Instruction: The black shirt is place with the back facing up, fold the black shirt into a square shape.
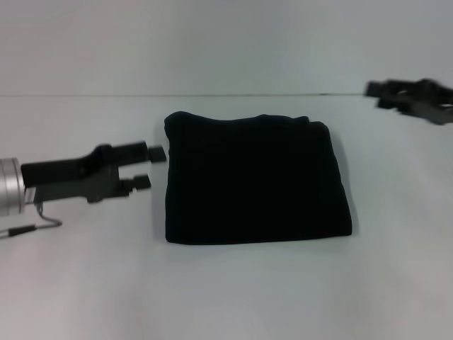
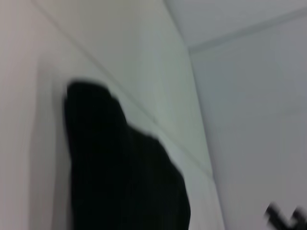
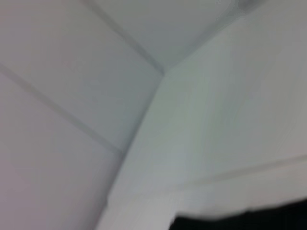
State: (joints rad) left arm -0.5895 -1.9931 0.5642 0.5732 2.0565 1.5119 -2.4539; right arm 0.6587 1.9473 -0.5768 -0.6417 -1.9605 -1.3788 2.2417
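Observation:
The black shirt (image 1: 255,180) lies folded into a rough square in the middle of the white table, plain side up. My left gripper (image 1: 152,168) hovers just beside the shirt's left edge, open, with nothing between its fingers. My right gripper (image 1: 375,92) is far off at the back right, away from the shirt; its fingers are blurred. In the left wrist view the black shirt (image 2: 120,167) fills the lower part. The right wrist view shows only a dark strip of the black shirt (image 3: 240,220) at the picture's edge.
The white table (image 1: 226,283) stretches around the shirt on every side. Its far edge meets a pale wall (image 1: 212,42) behind. A thin cable (image 1: 42,216) loops under the left wrist.

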